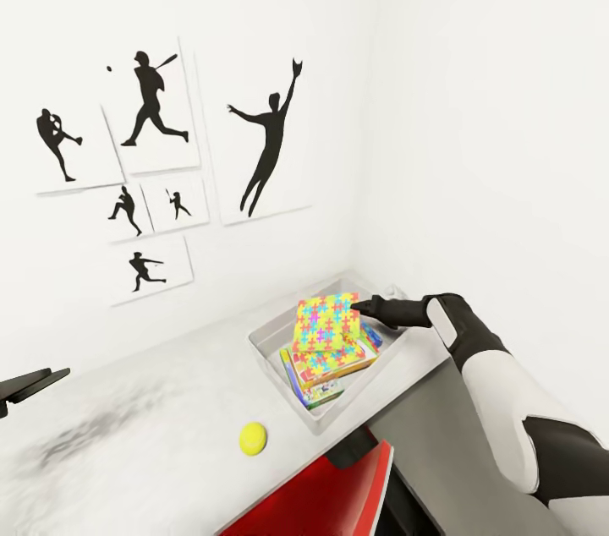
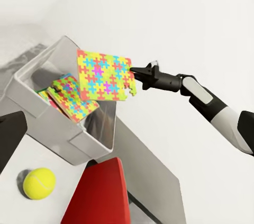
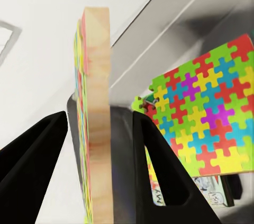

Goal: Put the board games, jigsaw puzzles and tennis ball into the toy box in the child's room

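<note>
A light grey toy box (image 1: 269, 339) sits on the pale table (image 1: 144, 426) against the corner wall. One jigsaw puzzle (image 1: 325, 321) stands on edge over the box, and my right gripper (image 1: 359, 306) is open around its upper corner. The right wrist view shows its wooden edge (image 3: 98, 113) with a narrow gap to each finger. A second jigsaw puzzle (image 1: 337, 360) lies flat in the box on top of board games (image 1: 320, 393). The tennis ball (image 1: 252, 438) rests on the table in front of the box. My left gripper (image 1: 32, 384) hovers at the far left, its state unclear.
A red chair (image 1: 334, 485) is tucked under the table's front edge below the box. A lower dark grey side section (image 1: 440, 434) runs under my right arm. Black sports silhouettes (image 1: 152, 96) hang on the white wall behind.
</note>
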Robot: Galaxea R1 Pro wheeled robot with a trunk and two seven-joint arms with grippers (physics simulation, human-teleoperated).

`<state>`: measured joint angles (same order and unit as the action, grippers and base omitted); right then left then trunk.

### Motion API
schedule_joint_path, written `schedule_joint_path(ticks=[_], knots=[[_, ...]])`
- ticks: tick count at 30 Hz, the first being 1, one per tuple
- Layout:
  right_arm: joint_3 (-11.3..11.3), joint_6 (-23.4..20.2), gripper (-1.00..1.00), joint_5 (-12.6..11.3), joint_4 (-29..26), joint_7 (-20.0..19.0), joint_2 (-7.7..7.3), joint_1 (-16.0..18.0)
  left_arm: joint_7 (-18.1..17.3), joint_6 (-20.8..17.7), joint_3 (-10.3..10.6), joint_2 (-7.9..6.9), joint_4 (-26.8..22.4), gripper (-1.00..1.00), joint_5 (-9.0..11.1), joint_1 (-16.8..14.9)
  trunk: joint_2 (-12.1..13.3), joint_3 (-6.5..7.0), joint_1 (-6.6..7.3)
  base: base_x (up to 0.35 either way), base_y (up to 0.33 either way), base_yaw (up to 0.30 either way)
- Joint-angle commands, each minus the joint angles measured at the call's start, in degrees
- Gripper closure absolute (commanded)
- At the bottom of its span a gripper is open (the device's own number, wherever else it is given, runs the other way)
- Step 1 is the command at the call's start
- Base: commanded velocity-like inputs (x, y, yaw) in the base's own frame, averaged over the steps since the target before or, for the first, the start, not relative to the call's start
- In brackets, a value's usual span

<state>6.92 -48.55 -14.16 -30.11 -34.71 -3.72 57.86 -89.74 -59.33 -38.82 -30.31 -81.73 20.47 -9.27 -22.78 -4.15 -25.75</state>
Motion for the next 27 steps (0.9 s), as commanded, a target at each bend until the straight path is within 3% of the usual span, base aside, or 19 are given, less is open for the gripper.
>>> schedule_joint_path(ticks=[1, 13, 27], knots=[[-0.09, -0.14, 1.00, 0.27, 0.01, -0.24, 0.02, 0.06, -0.26, -0.61, 0.00, -0.01, -0.01, -1.00, -0.08, -0.05, -0.14, -0.23, -0.04, 0.000, 0.000, 0.000], [-0.67, 0.36, 1.00, 0.45, 0.05, -0.39, 0.03, 0.06, -0.26, -0.61, 0.04, -0.01, -0.01, -1.00, -0.08, -0.05, -0.14, -1.36, -0.04, 0.000, 0.000, 0.000], [-0.76, 5.37, 1.00, 0.46, 0.05, -0.68, 0.13, 0.06, -0.26, -0.61, -0.01, -0.01, 0.03, -1.00, -0.08, -0.05, -0.14, -2.68, -0.04, 0.000, 0.000, 0.000]])
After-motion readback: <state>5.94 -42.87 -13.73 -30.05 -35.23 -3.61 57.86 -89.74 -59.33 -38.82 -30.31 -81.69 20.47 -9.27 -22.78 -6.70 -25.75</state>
